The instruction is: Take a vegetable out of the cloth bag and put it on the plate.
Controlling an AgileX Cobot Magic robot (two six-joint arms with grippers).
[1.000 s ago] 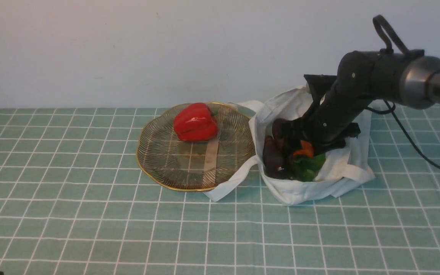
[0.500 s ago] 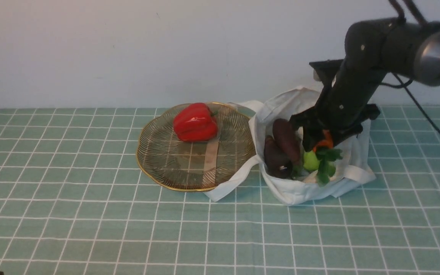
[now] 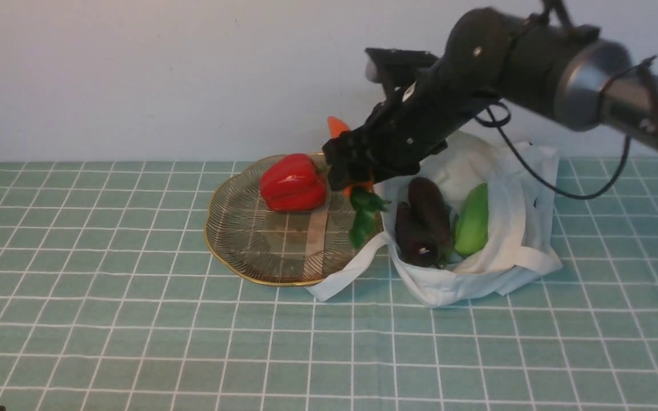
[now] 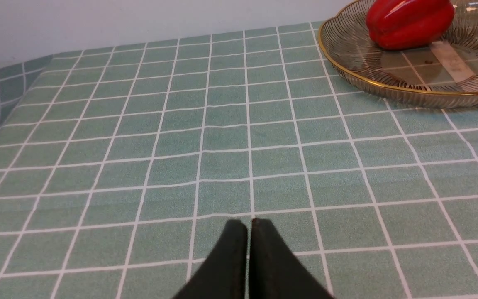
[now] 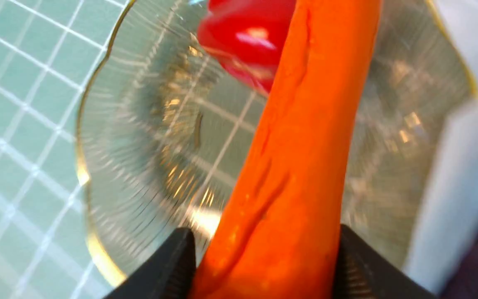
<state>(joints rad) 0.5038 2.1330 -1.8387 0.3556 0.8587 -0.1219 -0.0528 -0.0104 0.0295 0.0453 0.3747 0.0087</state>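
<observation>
Between the black jaws of the right gripper (image 5: 264,265), the slim, tapered orange carrot with dark green leaves (image 5: 301,137) is being pinched near its thick, leafy end, its body passing above the dish. Those fingers are pressing on its two sides, while the narrow black tips of the left gripper (image 4: 249,226) are standing close together, holding nothing over the green cloth with white grid lines (image 4: 222,174).

Judging by looks, the carrot is probably staying light and stiff, its smooth skin likely slippery and its leaves bending easily. A hold around the thick part, just off the leaves, is seeming the right one; a grip on the thin tip would be risking a swing or a roll.

Just beside the bag, the round, shallow, clear ribbed glass plate with a wavy gold rim (image 3: 232,251) is holding a blocky, glossy red bell pepper (image 3: 293,184) toward its far side, leaving bare glass nearer for the carrot. Overlapping the plate's edge with a strap, the soft white fabric bag (image 3: 509,222) is lying with its mouth gaping, and inside it two dark purple, elongated vegetables (image 3: 423,222) are resting alongside a light green oblong one (image 3: 472,221).
</observation>
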